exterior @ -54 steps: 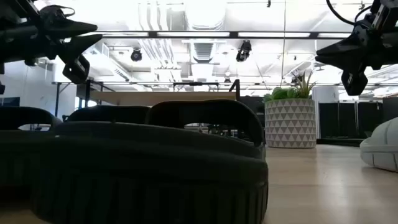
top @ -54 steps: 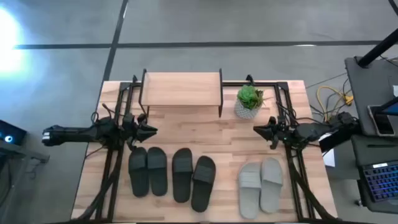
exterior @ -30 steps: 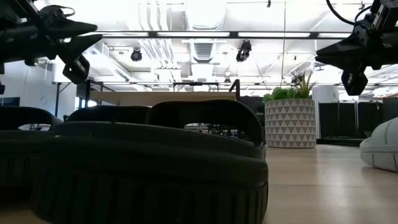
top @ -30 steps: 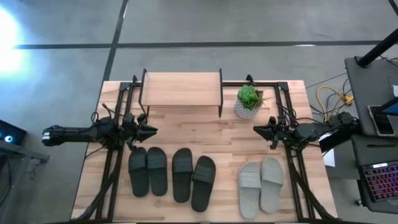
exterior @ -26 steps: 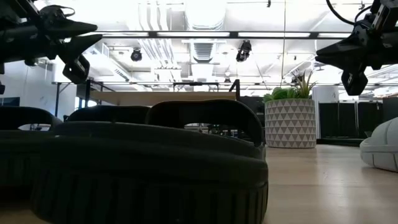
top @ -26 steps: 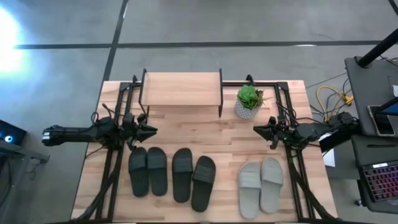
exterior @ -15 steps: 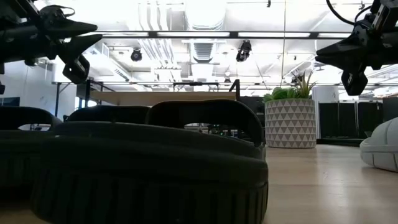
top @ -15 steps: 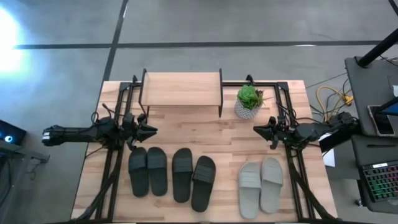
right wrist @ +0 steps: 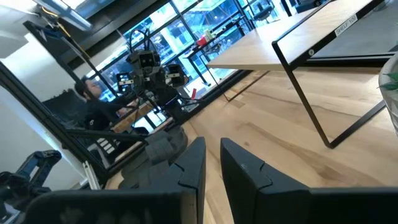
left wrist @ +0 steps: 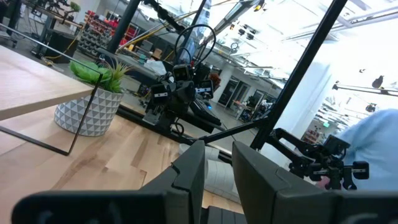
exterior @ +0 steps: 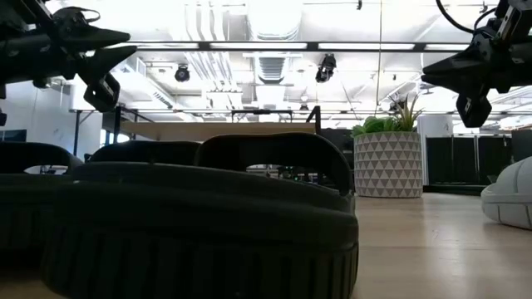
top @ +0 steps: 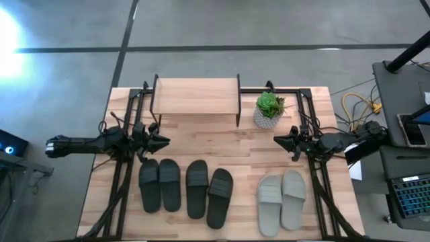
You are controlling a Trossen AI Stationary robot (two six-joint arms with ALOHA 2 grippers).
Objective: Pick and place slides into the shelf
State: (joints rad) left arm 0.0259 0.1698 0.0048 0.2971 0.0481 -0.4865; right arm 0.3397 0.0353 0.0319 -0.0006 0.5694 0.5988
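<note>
Black and grey slides [top: 208,195] are lined along the worktop's [top: 222,138] front, apart from the shelf [top: 195,96] behind. Nothing is held: left gripper [top: 165,140] and right gripper [top: 277,140] jaws are narrowly parted.

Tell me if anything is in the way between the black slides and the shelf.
Nothing visible. Bare table lies between the black slides and the shelf. The potted plant stands off to the shelf's right, and both grippers hover at the sides.
</note>
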